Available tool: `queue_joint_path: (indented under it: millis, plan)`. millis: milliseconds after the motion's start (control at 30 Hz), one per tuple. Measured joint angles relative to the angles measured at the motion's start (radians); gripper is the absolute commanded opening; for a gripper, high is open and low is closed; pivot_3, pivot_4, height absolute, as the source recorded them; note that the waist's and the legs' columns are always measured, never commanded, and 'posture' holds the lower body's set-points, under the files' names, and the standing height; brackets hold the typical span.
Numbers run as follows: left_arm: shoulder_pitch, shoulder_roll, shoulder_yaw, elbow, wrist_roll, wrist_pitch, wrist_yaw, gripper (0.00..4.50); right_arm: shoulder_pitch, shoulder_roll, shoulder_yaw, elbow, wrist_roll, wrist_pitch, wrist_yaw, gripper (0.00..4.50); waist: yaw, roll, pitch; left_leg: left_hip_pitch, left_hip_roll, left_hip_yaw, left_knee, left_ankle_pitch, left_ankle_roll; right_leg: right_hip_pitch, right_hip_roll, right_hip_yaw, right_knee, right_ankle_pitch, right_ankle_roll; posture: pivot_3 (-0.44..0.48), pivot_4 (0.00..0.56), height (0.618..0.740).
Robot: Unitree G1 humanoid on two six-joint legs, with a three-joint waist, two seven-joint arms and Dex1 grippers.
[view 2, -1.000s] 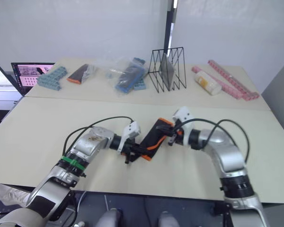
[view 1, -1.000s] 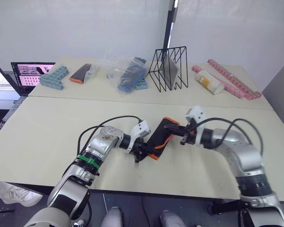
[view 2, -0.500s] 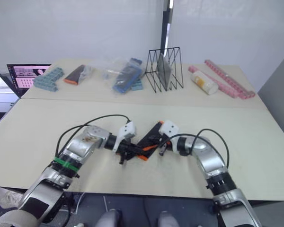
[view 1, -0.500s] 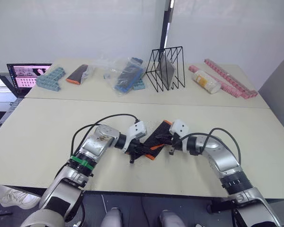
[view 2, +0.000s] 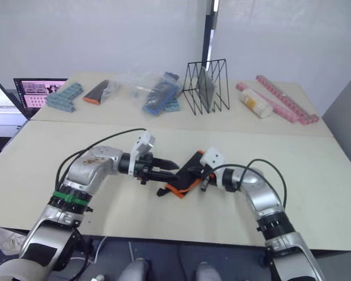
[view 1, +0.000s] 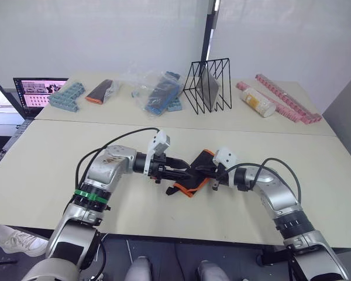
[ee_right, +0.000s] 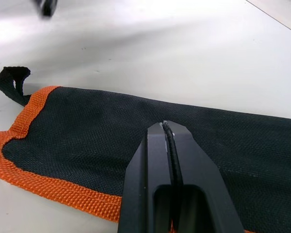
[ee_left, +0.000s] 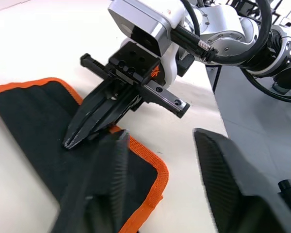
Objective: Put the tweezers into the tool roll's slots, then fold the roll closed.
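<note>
The right gripper (ee_right: 167,128) had its jaws pressed together, its tips down on the tool roll (view 1: 193,175); the left gripper (view 1: 178,171) stood with its jaws apart, empty, just off the roll's near-left end. The roll lay folded on the front table (view 1: 41,158), between the two grippers and well in from the table's near edge, and no tweezers could be made out on it. The likeliest trouble, as I judged it, was that a move of the right gripper would drag or lift the light fabric and spring the fold open; the two grippers were also close enough to knock together. There was open tabletop to both sides and in front, while the wire rack (view 1: 209,85) and plastic bag (view 1: 155,89) stood well behind.
</note>
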Motion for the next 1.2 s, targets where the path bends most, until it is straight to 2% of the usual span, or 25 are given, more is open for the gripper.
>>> queue_joint_path:
  millis: [100,300,533,633,733,900,1067,1200]
  plan:
    - [0.022,-0.033,-0.055,0.080,0.079,-0.149,0.018,0.04,0.002,0.000,-0.003,-0.004,0.000,0.000,0.000,0.00,0.001,0.000,0.000,0.000,0.000,0.000,0.000,0.000,0.000,0.000,0.000,0.000,0.000,0.000,0.000,0.000,0.150,0.735]
    - [0.026,-0.122,-0.116,0.226,0.194,-0.363,0.070,0.04,0.024,0.013,-0.031,-0.040,0.005,0.013,-0.006,0.00,0.009,0.000,0.000,-0.001,0.000,0.000,0.000,0.000,0.000,-0.001,0.000,0.000,-0.001,0.000,0.000,0.000,0.150,0.735]
    - [0.021,-0.107,-0.163,0.264,0.274,-0.514,0.075,0.04,0.024,0.067,-0.043,0.028,-0.002,-0.028,-0.082,0.00,0.004,-0.001,-0.004,0.005,0.000,0.001,-0.002,0.000,0.000,0.004,0.000,0.000,-0.002,0.000,0.000,0.000,0.150,0.735]
    - [0.037,-0.096,-0.168,0.239,0.291,-0.530,0.076,0.04,-0.029,0.075,-0.058,0.132,-0.035,-0.072,-0.163,0.00,-0.005,-0.001,-0.004,0.017,0.000,0.001,-0.004,0.000,0.000,0.016,0.000,0.000,-0.007,0.000,0.000,0.000,0.150,0.735]
    - [0.051,-0.081,-0.168,0.214,0.294,-0.532,0.075,0.04,-0.076,0.078,-0.095,0.249,-0.061,-0.099,-0.242,0.00,-0.008,-0.001,-0.005,0.016,0.000,0.000,-0.005,-0.001,0.000,0.016,0.000,0.000,-0.008,-0.001,0.000,0.000,0.150,0.735]
    - [0.060,-0.080,-0.149,0.190,0.285,-0.509,0.078,0.04,-0.098,0.095,-0.101,0.322,-0.086,-0.173,-0.266,0.00,-0.011,-0.001,-0.005,0.016,0.000,0.000,-0.005,-0.002,0.002,0.016,0.000,0.000,-0.008,-0.001,0.000,0.000,0.150,0.735]
    - [0.066,-0.089,-0.128,0.185,0.258,-0.471,0.077,0.04,-0.096,0.094,-0.183,0.337,-0.074,-0.246,-0.298,0.00,-0.011,0.001,-0.003,0.010,0.000,0.000,-0.004,-0.002,0.002,0.012,0.000,0.001,-0.008,-0.001,0.000,0.000,0.150,0.735]
    - [0.065,-0.095,-0.121,0.186,0.247,-0.459,0.072,0.04,-0.049,0.118,-0.207,0.196,0.016,-0.199,-0.213,0.00,-0.012,0.002,-0.003,0.008,0.000,0.000,-0.005,-0.002,0.003,0.010,0.000,0.001,-0.008,-0.001,0.000,0.000,0.150,0.735]
